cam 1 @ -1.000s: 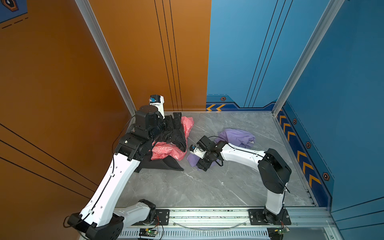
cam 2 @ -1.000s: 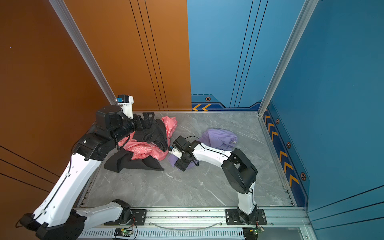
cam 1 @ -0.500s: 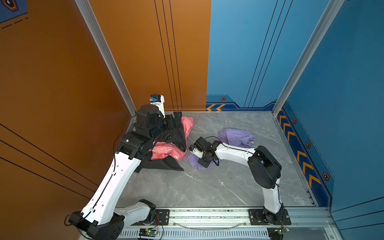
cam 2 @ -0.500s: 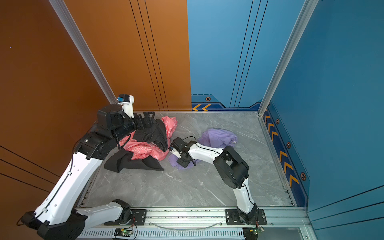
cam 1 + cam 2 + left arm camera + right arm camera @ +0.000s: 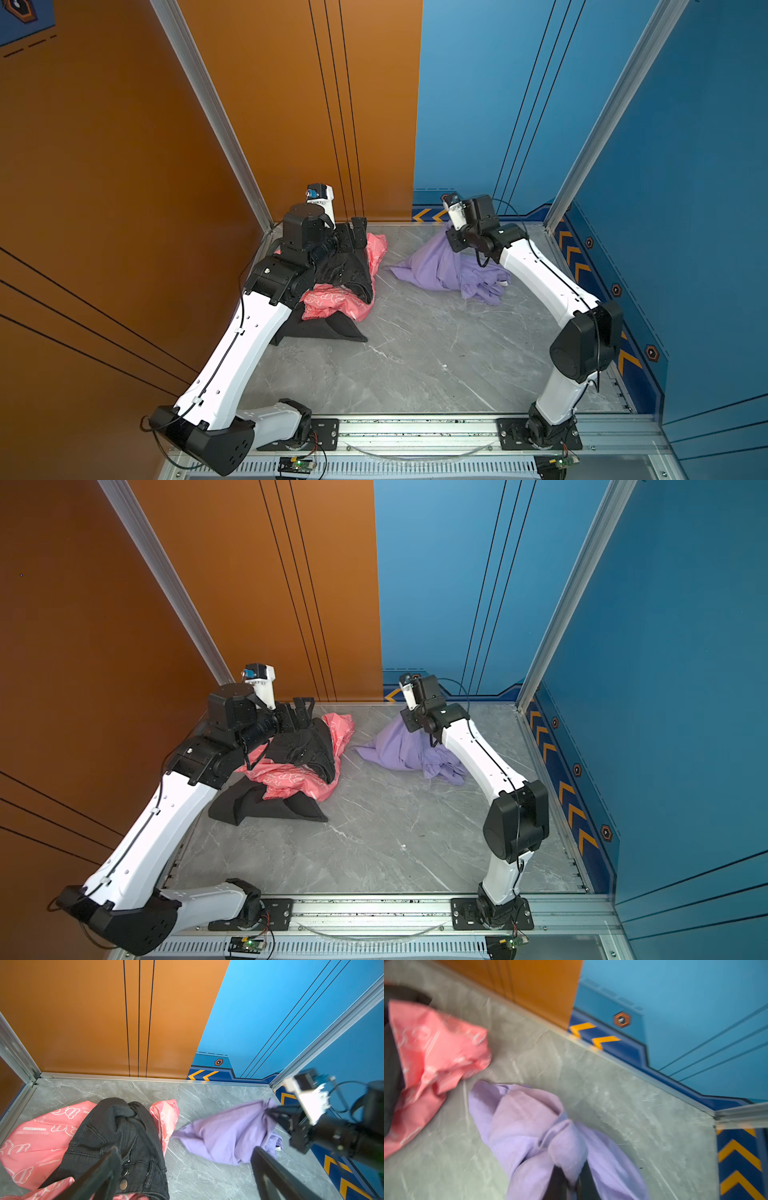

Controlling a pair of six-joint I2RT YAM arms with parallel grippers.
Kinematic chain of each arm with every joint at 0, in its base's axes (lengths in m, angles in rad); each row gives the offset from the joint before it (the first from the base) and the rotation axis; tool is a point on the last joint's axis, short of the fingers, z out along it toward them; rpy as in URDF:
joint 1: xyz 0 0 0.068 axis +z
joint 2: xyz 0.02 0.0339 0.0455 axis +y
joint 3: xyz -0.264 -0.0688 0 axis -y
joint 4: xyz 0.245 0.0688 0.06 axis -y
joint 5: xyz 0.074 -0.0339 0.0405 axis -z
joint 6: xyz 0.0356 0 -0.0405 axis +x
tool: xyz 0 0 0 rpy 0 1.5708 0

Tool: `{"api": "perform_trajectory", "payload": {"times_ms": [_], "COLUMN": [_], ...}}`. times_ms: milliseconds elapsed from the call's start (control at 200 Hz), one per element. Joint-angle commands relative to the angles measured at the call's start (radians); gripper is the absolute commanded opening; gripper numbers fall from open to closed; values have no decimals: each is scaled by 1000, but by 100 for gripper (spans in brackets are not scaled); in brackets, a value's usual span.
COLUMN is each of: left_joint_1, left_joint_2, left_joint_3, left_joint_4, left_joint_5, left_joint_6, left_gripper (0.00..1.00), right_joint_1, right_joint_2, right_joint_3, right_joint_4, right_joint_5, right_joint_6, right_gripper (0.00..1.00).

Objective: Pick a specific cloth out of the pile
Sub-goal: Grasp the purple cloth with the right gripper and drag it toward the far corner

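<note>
The right end effector (image 5: pixel 452 237) is squeezing tight on the top of the soft lavender-purple knit cloth (image 5: pixel 434 270). It is holding one bunched-up bit up in the air, so the cloth is making a little tent shape. The rest of the cloth is lying on the grey stone-look counter (image 5: pixel 415 365), near the back wall. Its small white tag (image 5: pixel 504 283) is poking out at the edge by the right arm. The cloth is sitting apart from the pile of coral-pink printed fabric and black clothes (image 5: pixel 332 297), with bare counter between them. The left end effector (image 5: pixel 358 232) is hanging over the pile with its fingers (image 5: pixel 99 1169) spread wide, holding nothing. In the left wrist view, black jeans (image 5: pixel 116 1136) are lying under it.
</note>
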Motion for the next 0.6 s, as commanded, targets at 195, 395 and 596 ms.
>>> {"api": "perform_trajectory", "payload": {"times_ms": [195,395,596], "left_joint_1": [27,35,35], "left_joint_2": [97,165,185], "left_joint_3": [85,138,148], "left_joint_4": [88,109,113], "left_joint_5": [35,62,65], "left_joint_6": [2,-2,-10], "left_gripper": [98,98,98], "right_joint_1": [-244,-311,-362], "right_joint_2": [-2,75,88], "right_joint_3": [331,533,544], "right_joint_4": [163,168,96], "right_joint_5": [8,-11,27], "right_joint_6": [228,260,241], "right_gripper": [0,0,0]}}
